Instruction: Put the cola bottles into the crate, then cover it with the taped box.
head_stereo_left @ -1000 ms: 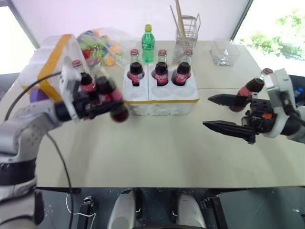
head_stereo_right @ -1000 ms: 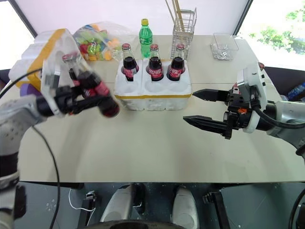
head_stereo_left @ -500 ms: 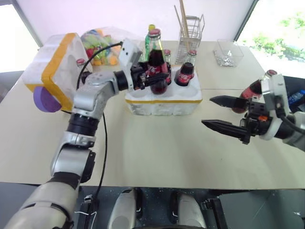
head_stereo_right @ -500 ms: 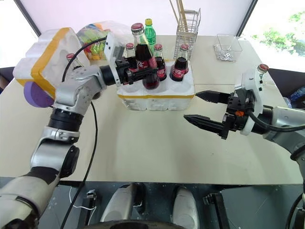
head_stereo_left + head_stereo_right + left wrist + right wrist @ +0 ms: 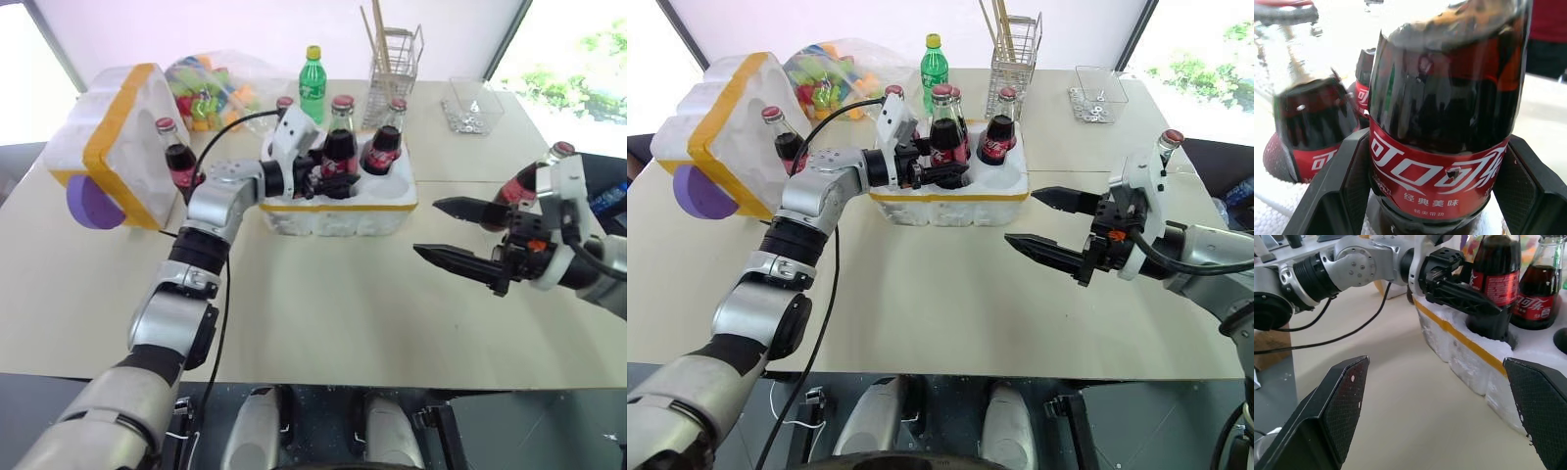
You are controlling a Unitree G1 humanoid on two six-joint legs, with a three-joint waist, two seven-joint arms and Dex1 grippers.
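Beige table: left gripper (image 5: pixel 942 176), clamped on a cola bottle (image 5: pixel 942 132), has swung from the left to the crate (image 5: pixel 950 196), lowering it into a near well. Right gripper (image 5: pixel 1046 223) gapes empty, waiting.

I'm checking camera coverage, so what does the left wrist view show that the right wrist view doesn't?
Left wrist view: the white lettering on the red label of the dark glass cola bottle, seen close between the left gripper's black fingers.

Right wrist view: the beige tabletop, the yellow-taped white styrofoam crate, and the right gripper's fingers spread wide.

Both: that gripped bottle and a neighbouring cola bottle.
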